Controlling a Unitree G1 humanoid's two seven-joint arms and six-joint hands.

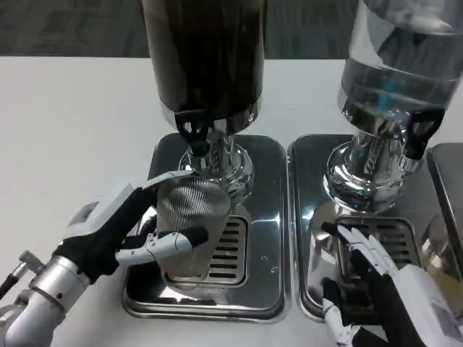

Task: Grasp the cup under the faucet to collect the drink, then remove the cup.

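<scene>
Left hand (pixel 119 231) with fingers (pixel 170 243) clasped round the ribbed cup (pixel 192 228) on the drip tray (pixel 264 289) under the dark dispenser's faucet (pixel 194 137), right hand (pixel 376 278) released over the neighbouring tray: probably filling step, next calling for opening the tap, then lifting away.

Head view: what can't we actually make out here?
- Cup contents: ribbed wall and left hand around it hide any fill level.
- Dark dispenser and clear dispenser: tops cut off by the upper edge.
- Black tap over the cup: any flow is too small to tell.
- Right hand: hovering over the middle drip tray, cut off by the bottom edge.
- A third tray is cut by the right edge.
</scene>
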